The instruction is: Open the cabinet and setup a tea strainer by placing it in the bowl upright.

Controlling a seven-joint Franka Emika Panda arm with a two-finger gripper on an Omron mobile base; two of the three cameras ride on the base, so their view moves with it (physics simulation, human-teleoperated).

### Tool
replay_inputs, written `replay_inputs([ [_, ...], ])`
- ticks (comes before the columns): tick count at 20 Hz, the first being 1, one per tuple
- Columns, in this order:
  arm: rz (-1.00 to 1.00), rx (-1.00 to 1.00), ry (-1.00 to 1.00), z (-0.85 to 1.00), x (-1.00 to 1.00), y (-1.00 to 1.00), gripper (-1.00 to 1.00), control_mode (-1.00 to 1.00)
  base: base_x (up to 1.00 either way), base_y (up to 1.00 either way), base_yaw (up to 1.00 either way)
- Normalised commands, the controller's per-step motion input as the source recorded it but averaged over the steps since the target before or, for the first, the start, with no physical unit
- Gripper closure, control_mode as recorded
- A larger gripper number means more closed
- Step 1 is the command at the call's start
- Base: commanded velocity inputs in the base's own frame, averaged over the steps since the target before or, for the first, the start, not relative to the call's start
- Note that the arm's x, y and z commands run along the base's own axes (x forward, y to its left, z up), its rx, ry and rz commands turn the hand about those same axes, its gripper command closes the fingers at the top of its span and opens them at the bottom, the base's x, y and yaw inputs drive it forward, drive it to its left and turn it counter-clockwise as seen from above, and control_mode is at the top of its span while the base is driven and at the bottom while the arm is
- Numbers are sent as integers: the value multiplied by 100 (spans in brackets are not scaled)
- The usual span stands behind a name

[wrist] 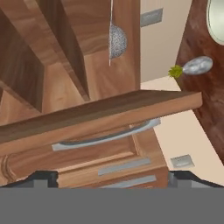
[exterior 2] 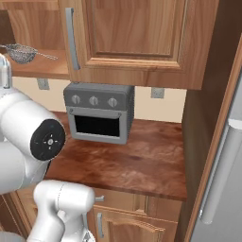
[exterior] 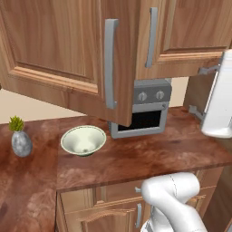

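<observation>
Tea strainer (wrist: 117, 41) on the cabinet (wrist: 65, 65) shelf, well beyond the spread, empty pincer (wrist: 112, 177).

cabinet (exterior: 68, 50): I see warm brown wood, its raised-panel door swung open, long grey bar handle (exterior: 110, 63) upright.
tea strainer (exterior 2: 21, 53): I see a small grey mesh cup on the cabinet shelf, thin wire handle pointing right.
bowl (exterior: 83, 140): pale greenish-white, upright on the counter below the open door.

Home kitchen, brown wood wall cabinets (exterior: 68, 50), reddish stone counter (exterior: 149, 156), grey toaster oven (exterior 2: 99, 112), steel fridge (exterior 2: 222, 175)
</observation>
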Motion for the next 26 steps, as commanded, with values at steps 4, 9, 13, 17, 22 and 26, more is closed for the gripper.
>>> replay_inputs([
  [4, -7, -15, 0, -5, 31, 20, -100, -100, 0, 0, 0],
  [9, -5, -13, 0, -4, 35, 15, -100, -100, 0, 0, 0],
  [13, -1, -6, 0, 0, 51, 2, -100, -100, 0, 0, 0],
  [17, 0, -4, 0, 0, 36, 6, -100, -100, 0, 0, 0],
  [22, 1, -7, 0, 0, 0, 41, -100, -100, 0, 0, 0],
  [26, 3, -7, 0, 0, 0, 39, -100, -100, 0, 0, 0],
])
